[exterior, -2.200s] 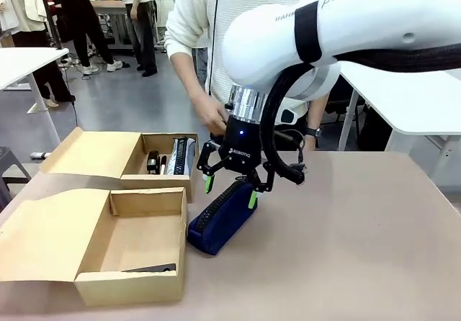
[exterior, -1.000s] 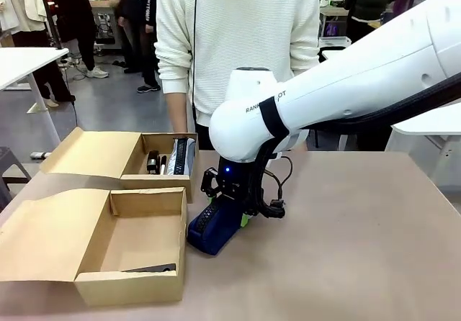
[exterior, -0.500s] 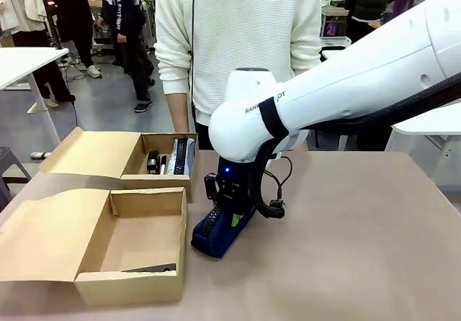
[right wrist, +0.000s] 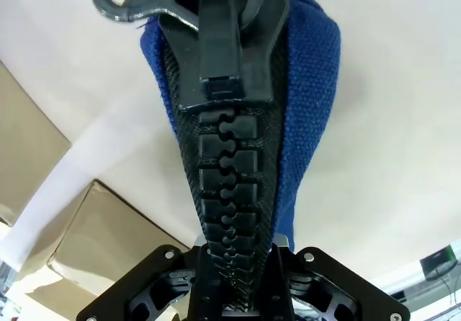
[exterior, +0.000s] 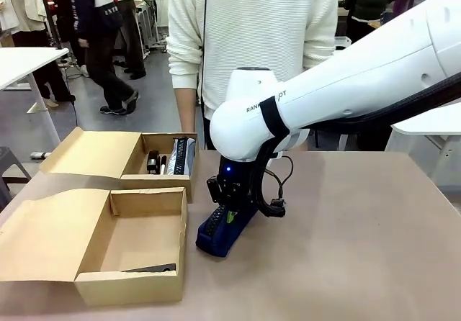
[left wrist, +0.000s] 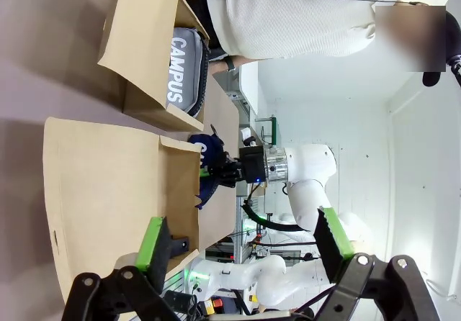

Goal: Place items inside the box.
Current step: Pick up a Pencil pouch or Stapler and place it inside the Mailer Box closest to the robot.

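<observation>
Grip check first: the right gripper [exterior: 227,219] is pinched tight on the navy pouch [exterior: 215,240]. The jaws squeeze its fabric sides, below the zip. The right wrist view shows it best, with the black zipper teeth running straight down between the fingers. The pouch sits just below the middle of the front view, tilted a bit. As far as I can tell its bottom is on the table [exterior: 346,234], not lifted.

The left gripper [left wrist: 241,227] is spread wide with nothing between its green pads.

Moving outward, two open cardboard boxes sit on the left side of the frame. The near box [exterior: 130,288] at lower left is just beside the pouch. It has something flat and black [exterior: 148,268] along its front wall, but I can't make out what. The far box [exterior: 155,181] behind it already holds a grey pouch [exterior: 181,155] and a small black thing [exterior: 153,163], maybe a stapler. A person [exterior: 252,33] stands at the far edge, top middle.

So I'd call this the grasp step: grip made, lift not yet started. The next move needs a straight lift high enough to clear a box wall, then a carry toward frame left and a drop inside. The near box looks roomier, but I can't say which one is meant. Soft fabric held by the sides could sag or swing, so go slow.
</observation>
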Robot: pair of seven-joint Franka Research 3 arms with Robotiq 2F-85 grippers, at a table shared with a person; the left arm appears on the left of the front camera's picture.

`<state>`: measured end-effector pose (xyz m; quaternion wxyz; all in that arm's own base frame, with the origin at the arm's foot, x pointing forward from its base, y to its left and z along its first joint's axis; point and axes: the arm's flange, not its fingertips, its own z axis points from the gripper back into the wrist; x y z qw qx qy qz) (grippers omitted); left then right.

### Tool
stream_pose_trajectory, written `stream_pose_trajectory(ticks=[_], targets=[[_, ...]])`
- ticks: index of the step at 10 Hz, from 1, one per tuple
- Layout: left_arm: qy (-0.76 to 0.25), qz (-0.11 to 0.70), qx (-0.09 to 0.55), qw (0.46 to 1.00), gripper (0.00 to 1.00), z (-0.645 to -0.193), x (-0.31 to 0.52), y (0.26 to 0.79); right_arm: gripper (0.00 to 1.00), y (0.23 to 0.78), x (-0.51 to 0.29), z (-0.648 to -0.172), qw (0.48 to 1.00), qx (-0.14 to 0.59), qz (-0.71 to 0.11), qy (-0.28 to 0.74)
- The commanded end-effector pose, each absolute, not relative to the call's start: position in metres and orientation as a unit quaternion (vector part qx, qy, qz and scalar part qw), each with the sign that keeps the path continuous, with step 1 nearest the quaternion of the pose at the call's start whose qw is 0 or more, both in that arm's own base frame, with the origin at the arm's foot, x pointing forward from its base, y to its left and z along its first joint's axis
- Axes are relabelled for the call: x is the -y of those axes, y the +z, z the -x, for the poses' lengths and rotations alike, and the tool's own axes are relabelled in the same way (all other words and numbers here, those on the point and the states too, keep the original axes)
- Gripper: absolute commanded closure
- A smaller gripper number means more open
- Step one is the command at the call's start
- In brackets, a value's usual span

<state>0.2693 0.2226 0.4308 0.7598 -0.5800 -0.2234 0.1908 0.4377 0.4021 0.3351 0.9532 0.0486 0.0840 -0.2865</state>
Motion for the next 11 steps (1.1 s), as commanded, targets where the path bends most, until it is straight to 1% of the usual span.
stream_pose_trajectory(ticks=[1, 2, 3, 4, 5, 6, 7, 8, 9, 10, 11], targets=[[0.182, 0.584, 0.231, 0.756, 0.0, -0.268, -0.223, 0.432, 1.0, 0.344, -0.394, -0.436, 0.958, -0.086, -0.057, -0.266], [0.182, 0.584, 0.231, 0.756, 0.0, -0.268, -0.223, 0.432, 1.0, 0.359, -0.385, -0.428, 0.965, -0.091, -0.062, -0.239], [0.182, 0.584, 0.231, 0.756, 0.0, -0.268, -0.223, 0.432, 1.0, 0.384, -0.363, -0.412, 0.975, -0.11, -0.064, -0.181], [0.182, 0.584, 0.231, 0.756, 0.0, -0.268, -0.223, 0.432, 1.0, 0.412, -0.345, -0.39, 0.98, -0.124, -0.115, -0.107], [0.182, 0.584, 0.231, 0.756, 0.0, -0.268, -0.223, 0.432, 1.0, 0.437, -0.333, -0.363, 0.979, -0.122, -0.155, -0.049], [0.182, 0.584, 0.231, 0.756, 0.0, -0.268, -0.223, 0.432, 1.0, 0.456, -0.327, -0.341, 0.975, -0.123, -0.186, -0.018], [0.182, 0.584, 0.231, 0.756, 0.0, -0.268, -0.223, 0.432, 1.0, 0.471, -0.318, -0.319, 0.967, -0.11, -0.226, 0.042], [0.182, 0.584, 0.231, 0.756, 0.0, -0.268, -0.223, 0.432, 1.0, 0.473, -0.285, -0.309, 0.951, -0.099, -0.283, 0.08], [0.182, 0.584, 0.231, 0.756, 0.0, -0.268, -0.223, 0.432, 1.0, 0.47, -0.243, -0.298, 0.904, -0.11, -0.368, 0.187], [0.182, 0.584, 0.231, 0.756, 0.0, -0.268, -0.223, 0.432, 1.0, 0.465, -0.203, -0.281, 0.862, -0.102, -0.43, 0.248], [0.182, 0.584, 0.231, 0.756, 0.0, -0.268, -0.223, 0.432, 1.0, 0.461, -0.171, -0.265, 0.835, -0.092, -0.482, 0.248]])
